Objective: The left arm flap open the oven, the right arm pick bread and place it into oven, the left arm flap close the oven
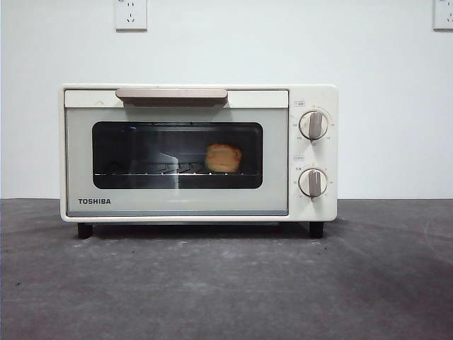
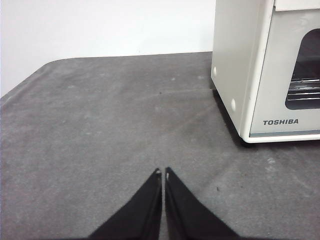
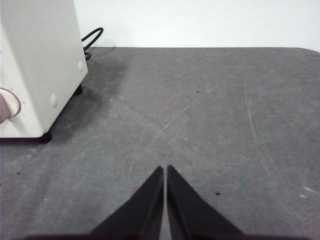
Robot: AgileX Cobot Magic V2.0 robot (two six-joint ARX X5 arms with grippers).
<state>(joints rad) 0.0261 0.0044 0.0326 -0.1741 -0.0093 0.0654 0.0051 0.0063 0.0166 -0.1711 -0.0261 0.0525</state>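
The cream-white oven stands in the middle of the front view with its door shut and its beige handle at the top. Through the dark glass window the golden bread rests on the wire rack inside. My left gripper hovers shut over the bare mat, off the oven's left side. My right gripper is shut too, over the mat off the oven's right side. Neither arm shows in the front view.
A dark grey mat covers the table. A black power cable loops behind the oven. Two wall sockets sit high on the white wall. The mat's rounded corner lies beyond the left gripper.
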